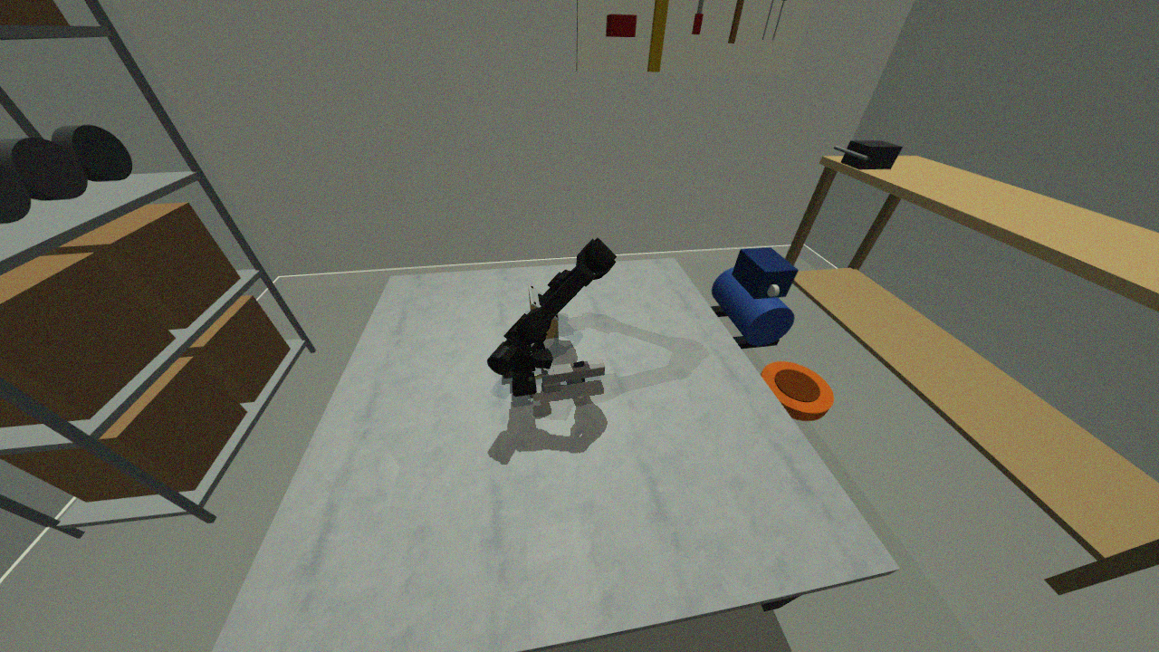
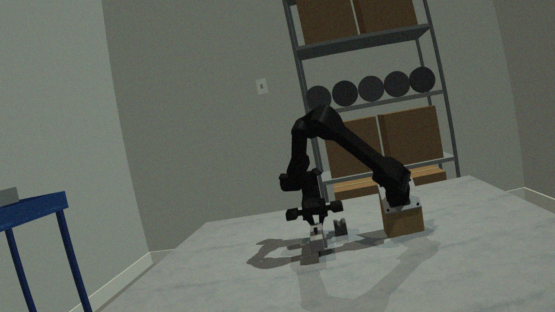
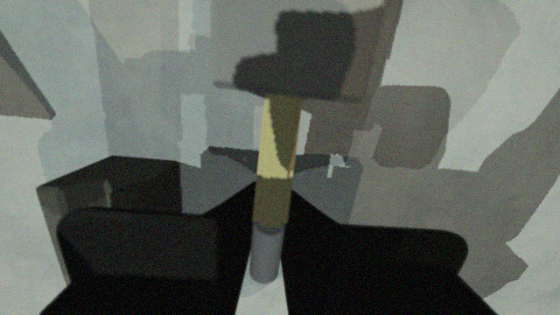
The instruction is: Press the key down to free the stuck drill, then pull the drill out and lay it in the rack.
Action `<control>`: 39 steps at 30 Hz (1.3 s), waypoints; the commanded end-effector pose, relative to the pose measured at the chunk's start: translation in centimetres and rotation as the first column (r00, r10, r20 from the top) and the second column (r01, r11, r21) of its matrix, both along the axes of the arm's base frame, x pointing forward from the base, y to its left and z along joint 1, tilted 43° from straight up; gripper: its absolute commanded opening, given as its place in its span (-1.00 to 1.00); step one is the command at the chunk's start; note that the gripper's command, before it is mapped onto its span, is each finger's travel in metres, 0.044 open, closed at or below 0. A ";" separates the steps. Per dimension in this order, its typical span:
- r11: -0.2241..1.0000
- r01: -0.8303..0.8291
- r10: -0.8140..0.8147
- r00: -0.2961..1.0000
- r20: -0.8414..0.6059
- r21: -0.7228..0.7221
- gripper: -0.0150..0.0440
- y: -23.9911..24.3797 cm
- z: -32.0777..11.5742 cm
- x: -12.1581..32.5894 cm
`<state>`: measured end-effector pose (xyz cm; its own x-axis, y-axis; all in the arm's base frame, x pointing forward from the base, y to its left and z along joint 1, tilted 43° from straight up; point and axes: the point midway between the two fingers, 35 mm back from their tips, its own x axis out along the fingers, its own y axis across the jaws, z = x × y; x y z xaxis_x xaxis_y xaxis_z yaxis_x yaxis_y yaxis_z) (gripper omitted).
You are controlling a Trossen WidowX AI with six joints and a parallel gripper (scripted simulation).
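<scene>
The drill (image 3: 268, 164) is a thin yellow rod with a grey end in the wrist view, reaching out from the grey holder (image 1: 579, 375) (image 2: 317, 245) (image 3: 245, 26). My gripper (image 2: 315, 223) (image 3: 268, 190) is shut on the drill near its grey end, a finger on each side. A small dark piece, perhaps the key (image 1: 579, 364) (image 2: 315, 230), shows on top of the holder; whether it is down I cannot tell. A notched grey block of the rack (image 2: 340, 228) stands on the arm-base side of the gripper, and a dark block (image 3: 144, 185) shows beside the left finger.
The arm's base sits on a wooden block (image 2: 404, 222) on the marble table (image 1: 454, 519) (image 2: 484, 232). Arm shadows cross the table around the holder. Metal shelving, a blue compressor (image 1: 753, 308) and an orange ring (image 1: 819, 397) are off the table.
</scene>
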<state>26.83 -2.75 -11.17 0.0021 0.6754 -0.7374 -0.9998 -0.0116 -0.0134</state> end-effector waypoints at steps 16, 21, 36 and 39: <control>1.000 -0.004 0.004 1.000 0.003 -0.003 -0.49 -1.5 -1.6 -0.1; 1.000 -0.004 0.004 1.000 0.004 -0.003 -0.49 -1.9 -2.0 -0.1; 1.000 -0.004 0.004 1.000 0.004 -0.004 -0.49 -3.6 -3.6 -0.1; 1.000 -0.004 0.004 1.000 0.004 -0.005 -0.49 -3.9 -3.9 -0.1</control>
<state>26.98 -6.50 -14.54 0.0112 0.6692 -0.7430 -0.9996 -0.0115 -0.0254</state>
